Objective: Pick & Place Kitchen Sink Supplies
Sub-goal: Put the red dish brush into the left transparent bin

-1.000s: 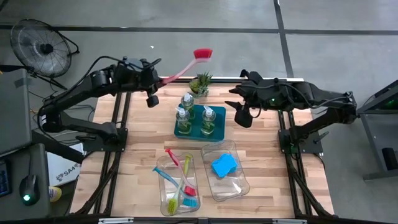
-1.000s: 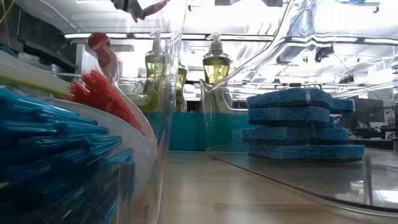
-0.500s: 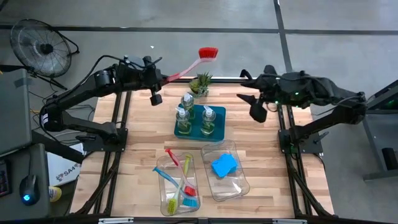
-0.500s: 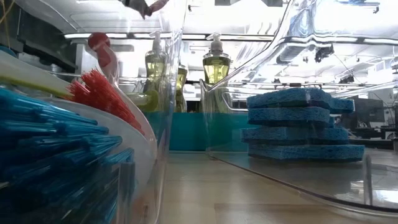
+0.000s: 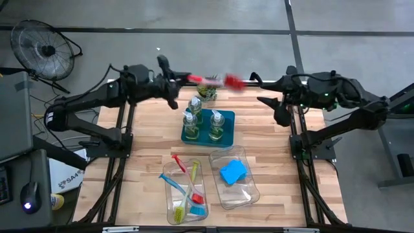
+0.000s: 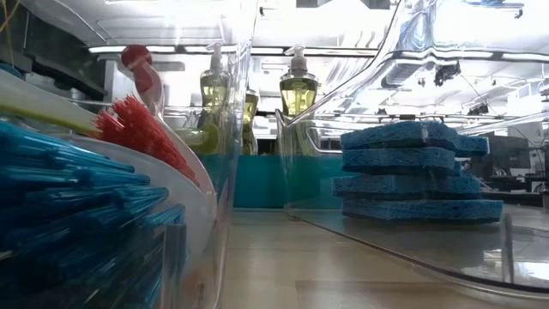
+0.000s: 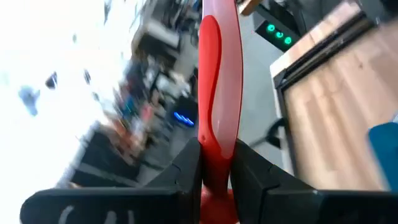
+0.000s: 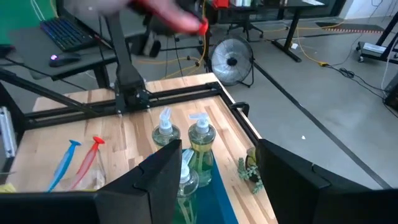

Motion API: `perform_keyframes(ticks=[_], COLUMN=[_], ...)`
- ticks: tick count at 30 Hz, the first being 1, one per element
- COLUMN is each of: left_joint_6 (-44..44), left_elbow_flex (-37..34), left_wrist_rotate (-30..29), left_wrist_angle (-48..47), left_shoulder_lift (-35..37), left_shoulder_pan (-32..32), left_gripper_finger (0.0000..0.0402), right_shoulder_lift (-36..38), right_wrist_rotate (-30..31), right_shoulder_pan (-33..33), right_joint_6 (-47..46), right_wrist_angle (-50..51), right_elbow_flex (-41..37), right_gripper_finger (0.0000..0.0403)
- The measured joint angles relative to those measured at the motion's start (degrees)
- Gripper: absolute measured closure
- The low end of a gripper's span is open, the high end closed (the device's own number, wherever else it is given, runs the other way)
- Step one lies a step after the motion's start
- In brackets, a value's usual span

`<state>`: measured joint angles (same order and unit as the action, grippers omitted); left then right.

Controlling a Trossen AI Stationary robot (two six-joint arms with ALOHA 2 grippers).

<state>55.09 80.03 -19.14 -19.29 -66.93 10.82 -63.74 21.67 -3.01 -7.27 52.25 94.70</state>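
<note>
The left gripper (image 5: 174, 85) clamps the handle of a red dish brush (image 5: 213, 80), holding it above the bench's (image 5: 272, 162) far edge; the right gripper (image 5: 282, 111) hangs open nearby.

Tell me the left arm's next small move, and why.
Probably carry the red brush toward the brush bin near the table's front. The left gripper is shut on its handle, high over the plant, far from that bin.

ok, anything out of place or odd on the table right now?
Nothing spilled or tipped. One oddity: the left end effector holds a red brush level in the air over the plant, behind the soap bottles. The right end effector is open.
</note>
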Motion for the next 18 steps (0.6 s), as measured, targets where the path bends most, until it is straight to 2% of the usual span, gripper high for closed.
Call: perform_keyframes(ticks=[7, 18], left_joint_6=[24.82, 53.75], left_elbow_flex=[-0.02, -0.09], left_wrist_rotate=[-6.16, -16.43], left_wrist_angle=[7.20, 18.22], left_shoulder_lift=[-4.89, -12.77], left_shoulder_pan=[-7.39, -16.54], left_gripper_finger=[0.0347, 0.0347], right_shoulder_lift=[2.54, 4.17], right_wrist_rotate=[-1.83, -14.53], right_shoulder_pan=[0.01, 0.02], right_joint_6=[-3.05, -10.91], right_wrist_angle=[0.26, 2.95], right_elbow_flex=[0.00, 0.00], right_gripper_finger=[0.0203, 0.0203])
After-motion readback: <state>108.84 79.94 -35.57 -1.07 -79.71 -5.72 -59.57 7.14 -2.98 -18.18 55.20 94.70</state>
